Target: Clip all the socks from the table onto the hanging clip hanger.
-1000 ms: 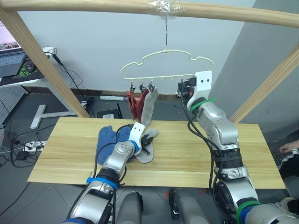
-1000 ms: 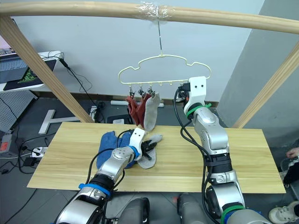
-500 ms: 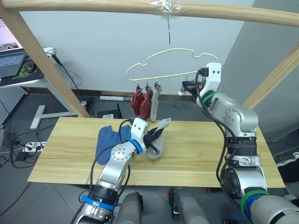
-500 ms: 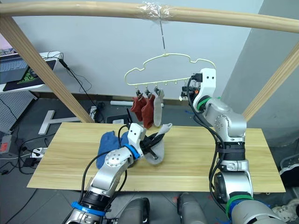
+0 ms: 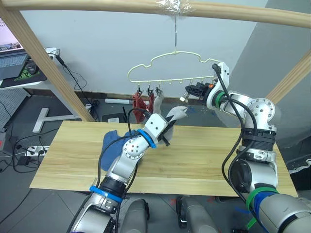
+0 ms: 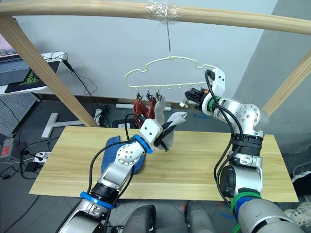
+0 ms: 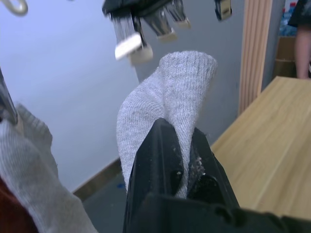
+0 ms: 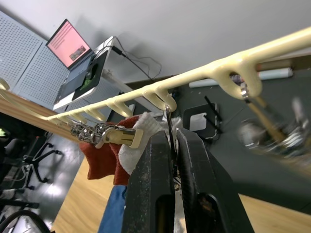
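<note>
Soft ribbed knit on grey sock; glossy pale-yellow coating on clip hanger; matt grained wood on table.

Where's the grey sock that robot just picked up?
The grey sock is pinched in the left gripper, raised above the table just below the clip hanger.

We see a thick wooden pole frame crossing overhead, with slanted posts at either side and clear tape wrapped round the top bar. At far left a laptop with a lit screen sits on a white desk (black cables trail off it). A white power strip lies on the grey floor beside them.
</note>
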Action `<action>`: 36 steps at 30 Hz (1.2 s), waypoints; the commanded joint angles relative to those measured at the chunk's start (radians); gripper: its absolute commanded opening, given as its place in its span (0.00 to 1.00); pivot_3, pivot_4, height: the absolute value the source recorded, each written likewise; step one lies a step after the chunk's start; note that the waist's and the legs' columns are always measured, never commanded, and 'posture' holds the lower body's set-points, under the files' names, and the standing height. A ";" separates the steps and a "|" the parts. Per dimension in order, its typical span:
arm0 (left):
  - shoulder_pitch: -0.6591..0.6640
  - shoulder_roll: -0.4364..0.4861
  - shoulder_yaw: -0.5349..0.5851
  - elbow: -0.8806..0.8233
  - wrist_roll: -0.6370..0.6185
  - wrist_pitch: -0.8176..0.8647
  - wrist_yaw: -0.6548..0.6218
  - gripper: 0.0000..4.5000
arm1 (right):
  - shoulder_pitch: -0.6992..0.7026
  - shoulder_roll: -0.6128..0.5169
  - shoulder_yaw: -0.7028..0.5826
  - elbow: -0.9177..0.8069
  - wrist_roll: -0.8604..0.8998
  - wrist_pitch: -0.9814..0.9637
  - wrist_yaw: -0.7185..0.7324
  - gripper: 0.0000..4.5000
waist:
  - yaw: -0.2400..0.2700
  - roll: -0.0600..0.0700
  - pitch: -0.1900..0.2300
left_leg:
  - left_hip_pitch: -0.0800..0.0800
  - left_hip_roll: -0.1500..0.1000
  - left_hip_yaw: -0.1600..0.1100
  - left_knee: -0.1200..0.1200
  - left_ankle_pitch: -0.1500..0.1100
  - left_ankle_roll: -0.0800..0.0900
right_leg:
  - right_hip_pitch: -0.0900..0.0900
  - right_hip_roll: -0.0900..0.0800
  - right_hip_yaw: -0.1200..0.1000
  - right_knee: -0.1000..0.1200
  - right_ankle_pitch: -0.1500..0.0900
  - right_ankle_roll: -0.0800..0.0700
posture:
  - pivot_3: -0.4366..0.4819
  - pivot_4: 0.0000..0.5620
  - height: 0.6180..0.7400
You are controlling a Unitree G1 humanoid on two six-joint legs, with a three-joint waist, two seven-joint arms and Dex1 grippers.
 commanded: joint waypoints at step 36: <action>-0.054 -0.059 0.035 -0.002 -0.082 0.002 0.021 0.12 | 0.151 -0.130 0.042 -0.326 0.100 0.056 0.045 1.00 | -0.015 0.000 0.000 | -0.006 0.000 0.000 -0.001 0.000 0.000 | -0.005 0.000 -0.001 -0.001 0.000 0.001 | 0.40 0.41 1.00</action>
